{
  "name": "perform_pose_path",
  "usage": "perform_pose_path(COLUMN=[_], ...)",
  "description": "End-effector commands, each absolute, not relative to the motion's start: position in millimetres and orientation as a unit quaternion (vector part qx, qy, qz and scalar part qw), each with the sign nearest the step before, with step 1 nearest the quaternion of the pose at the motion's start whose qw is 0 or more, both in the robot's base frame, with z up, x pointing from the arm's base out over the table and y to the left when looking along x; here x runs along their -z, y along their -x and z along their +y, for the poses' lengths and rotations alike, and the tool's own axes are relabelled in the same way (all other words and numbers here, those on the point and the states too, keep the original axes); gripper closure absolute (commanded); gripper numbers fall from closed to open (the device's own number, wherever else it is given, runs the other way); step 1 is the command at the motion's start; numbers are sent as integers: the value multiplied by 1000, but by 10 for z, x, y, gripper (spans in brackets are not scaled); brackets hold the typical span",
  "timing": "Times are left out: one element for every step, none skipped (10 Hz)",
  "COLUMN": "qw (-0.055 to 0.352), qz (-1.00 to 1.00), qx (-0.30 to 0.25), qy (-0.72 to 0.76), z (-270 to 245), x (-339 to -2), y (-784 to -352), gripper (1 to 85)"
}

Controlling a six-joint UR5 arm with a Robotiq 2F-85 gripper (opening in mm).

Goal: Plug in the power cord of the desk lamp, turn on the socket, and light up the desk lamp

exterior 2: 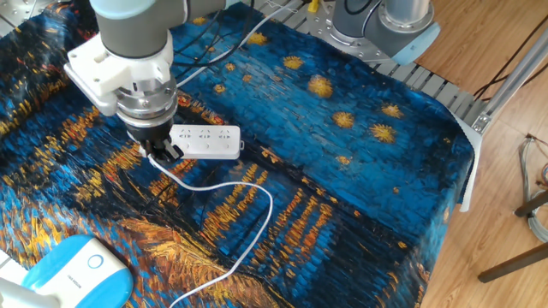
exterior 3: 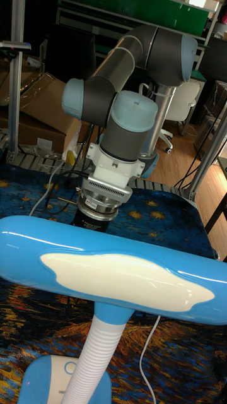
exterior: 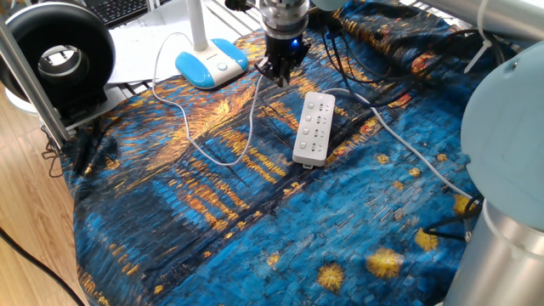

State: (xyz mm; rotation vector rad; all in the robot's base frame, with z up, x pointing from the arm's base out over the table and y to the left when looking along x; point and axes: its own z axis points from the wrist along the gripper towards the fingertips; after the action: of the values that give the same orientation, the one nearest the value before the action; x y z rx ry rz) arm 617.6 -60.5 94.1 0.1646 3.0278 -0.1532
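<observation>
While the plug hangs over the cloth, here's how I read it:

step: looks like the plug-in stage, the first of three; nothing seated in an outlet yet as far as I can see; switch and lamp button come later
gripper: gripper (exterior 2: pixel 159 151) sits upper left of centre in the other fixed view, tips pointing down, pinched together on the end of the power cord (exterior 2: pixel 248 192); the plug itself is too small and hidden by the fingers, so I'm judging that from the cable leading straight out of the tips
cord: thin white line loops from the claw down across the starry cloth toward the bottom edge; in one fixed view it curves from the gripper (exterior: pixel 281 75) to the lamp base at upper left
socket: socket (exterior: pixel 314 127) lies flat near frame centre, outlets up, thick cable running off right; in the other fixed view the socket (exterior 2: pixel 205 143) is just beside the claw, touching or not I can't tell
lamp: desk lamp (exterior: pixel 211 65) stands at upper left; head looks unlit in the tall fixed view
next: my guess is line the prongs up over one outlet, then press straight down; tilt would likely jam it or shove the strip
</observation>
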Motion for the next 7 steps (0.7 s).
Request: perform_pose_path(qw=[41,42,48,52,48,52,64], qz=[997,998,996,993,987,981,983], qx=[51,49,63,75,76,71,49], qy=[-40,-17,31,74,131,171,163], z=[-679,-663,-722,-772,-761,-722,-599], x=[-936,-936,-946,-958,-956,-955,-948], y=[-6103,-6118,-6159,-6201,-6203,-6233,-6272], gripper=[843,843,843,843,843,843,843])
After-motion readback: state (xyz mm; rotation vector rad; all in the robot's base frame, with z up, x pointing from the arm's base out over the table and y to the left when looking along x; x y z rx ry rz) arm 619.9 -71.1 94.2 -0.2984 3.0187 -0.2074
